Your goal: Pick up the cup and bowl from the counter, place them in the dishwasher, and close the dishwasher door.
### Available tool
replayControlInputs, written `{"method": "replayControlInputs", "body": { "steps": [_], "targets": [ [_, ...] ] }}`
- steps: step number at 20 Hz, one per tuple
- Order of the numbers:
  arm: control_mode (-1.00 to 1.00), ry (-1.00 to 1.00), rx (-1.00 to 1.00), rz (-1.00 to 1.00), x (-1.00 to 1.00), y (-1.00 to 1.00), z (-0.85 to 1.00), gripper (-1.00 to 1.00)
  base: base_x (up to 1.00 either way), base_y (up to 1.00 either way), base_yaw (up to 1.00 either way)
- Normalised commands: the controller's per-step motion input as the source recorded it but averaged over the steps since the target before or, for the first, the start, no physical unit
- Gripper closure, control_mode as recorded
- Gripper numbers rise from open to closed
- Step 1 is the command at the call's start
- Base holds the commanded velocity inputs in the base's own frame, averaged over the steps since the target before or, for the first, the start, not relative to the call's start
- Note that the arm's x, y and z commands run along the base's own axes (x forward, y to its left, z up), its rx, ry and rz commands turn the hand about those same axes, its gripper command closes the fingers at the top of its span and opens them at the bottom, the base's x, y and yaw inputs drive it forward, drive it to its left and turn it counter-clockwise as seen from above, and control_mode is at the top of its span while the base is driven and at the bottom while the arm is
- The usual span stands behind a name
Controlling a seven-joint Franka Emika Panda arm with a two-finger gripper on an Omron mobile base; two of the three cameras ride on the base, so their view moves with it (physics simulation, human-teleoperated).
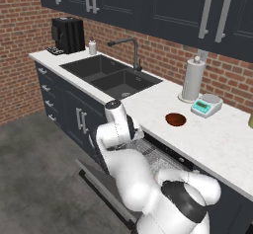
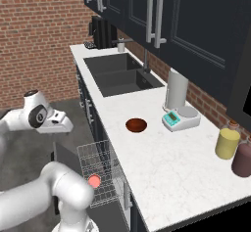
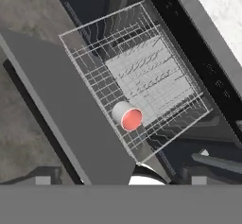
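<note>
The cup, grey-white with a salmon-red inside, lies on its side in the silver wire rack pulled out of the dishwasher; its red mouth also shows through the rack wires. The dishwasher door hangs open, grey inner face up. My gripper hovers above the rack and cup, open, nothing between its fingertips. The dark reddish-brown bowl sits upright on the white counter, apart from my hand.
A double sink with a faucet lies left of the bowl. A paper towel roll and a small scale stand behind it. A yellow bottle and a maroon bottle stand farther right. A coffee machine is at the far end.
</note>
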Motion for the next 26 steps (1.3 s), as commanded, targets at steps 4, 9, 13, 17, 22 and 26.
{"method": "replayControlInputs", "body": {
  "steps": [4, 9, 13, 17, 22, 26],
  "targets": [
    [-1.00, -0.10, -0.11, 0.19, -0.01, -0.34, 0.09, -1.00, 0.00, 0.00, 0.00],
    [-1.00, -0.20, 0.04, 0.22, 0.05, -0.63, 0.00, -1.00, 0.00, 0.00, 0.00],
    [-1.00, -0.02, 0.01, 0.13, 0.31, -0.42, 0.17, -1.00, 0.00, 0.00, 0.00],
    [-1.00, 0.00, 0.00, 0.07, 0.40, -0.27, 0.07, -1.00, 0.00, 0.00, 0.00],
    [-1.00, 0.01, 0.03, 0.07, 0.48, -0.35, 0.00, -1.00, 0.00, 0.00, 0.00],
    [-1.00, 0.10, 0.01, 0.04, 0.58, -0.35, 0.00, -1.00, 0.00, 0.00, 0.00]
  ]
}}
